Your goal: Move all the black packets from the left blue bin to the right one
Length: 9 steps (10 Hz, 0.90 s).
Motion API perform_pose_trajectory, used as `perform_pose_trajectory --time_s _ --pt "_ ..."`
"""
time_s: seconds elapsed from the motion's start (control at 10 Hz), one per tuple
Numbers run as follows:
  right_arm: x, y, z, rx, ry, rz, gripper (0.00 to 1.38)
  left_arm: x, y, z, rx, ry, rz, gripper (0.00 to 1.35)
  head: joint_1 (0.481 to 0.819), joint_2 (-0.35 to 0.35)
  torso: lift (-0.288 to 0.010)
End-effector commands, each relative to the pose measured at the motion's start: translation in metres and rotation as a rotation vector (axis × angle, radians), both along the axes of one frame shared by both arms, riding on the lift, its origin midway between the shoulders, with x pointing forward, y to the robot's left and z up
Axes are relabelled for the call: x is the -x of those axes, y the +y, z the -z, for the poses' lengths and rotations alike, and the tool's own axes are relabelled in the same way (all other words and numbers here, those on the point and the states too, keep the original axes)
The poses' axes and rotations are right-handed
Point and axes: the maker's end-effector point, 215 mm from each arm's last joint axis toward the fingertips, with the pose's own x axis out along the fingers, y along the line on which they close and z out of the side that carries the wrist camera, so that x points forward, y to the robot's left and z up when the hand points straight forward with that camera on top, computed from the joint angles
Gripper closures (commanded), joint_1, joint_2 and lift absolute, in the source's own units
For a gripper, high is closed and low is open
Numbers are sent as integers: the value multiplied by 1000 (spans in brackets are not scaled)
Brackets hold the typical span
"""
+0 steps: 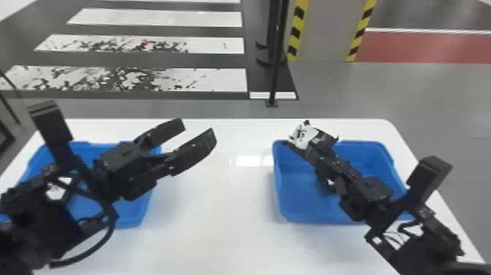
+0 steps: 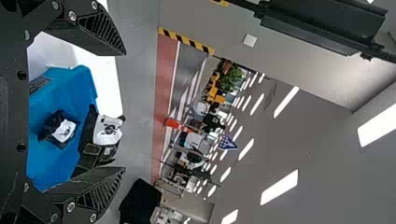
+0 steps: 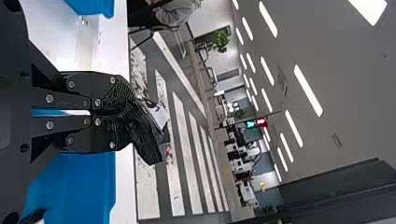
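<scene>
Your right gripper [image 1: 309,142] is clamped on a black packet [image 1: 302,135] above the right bin's [image 1: 301,210] far edge, near its left corner. Another black packet [image 2: 64,130] is down inside that bin. Your left gripper [image 1: 197,132] has its fingers apart, nothing between them — it's over the white table [image 1: 219,226], just beyond the left bin's [image 1: 128,220] right edge.

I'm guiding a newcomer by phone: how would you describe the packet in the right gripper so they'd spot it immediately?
On the white table, find the right blue bin. By its far rim, the right gripper pinches a black packet with a white label. That one is held up, while a similar packet lies inside the bin.
</scene>
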Motion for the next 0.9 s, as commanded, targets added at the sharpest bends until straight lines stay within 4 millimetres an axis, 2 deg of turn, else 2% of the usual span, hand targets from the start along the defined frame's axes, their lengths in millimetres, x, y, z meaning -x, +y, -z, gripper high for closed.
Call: perform_pose_trajectory --time_s 0.0,0.1,0.2,0.4,0.5,0.6,0.7,0.8 --pt "-14 -31 31 26 75 46 1279 7 15 14 -5 42 -22 176 695 -69 -154" --pt "-19 -38 54 11 130 50 1277 9 25 22 -13 60 -39 176 695 -87 -154" --pt "-21 -46 65 12 157 60 1098 8 37 25 -23 64 -64 176 695 -94 -154" --pt "-11 -53 82 -12 194 75 397 4 60 27 -47 63 -111 176 695 -84 -154" --pt "2 -55 82 -7 197 82 176 2 72 32 -70 74 -135 176 695 -80 -154" --pt "20 -63 77 24 188 105 91 -3 89 39 -113 95 -172 176 695 -67 -154" --pt "39 -69 59 78 138 150 110 -9 107 44 -155 105 -211 176 695 -56 -154" --pt "56 -74 31 137 56 194 110 -13 129 55 -205 135 -257 176 695 -51 -154"
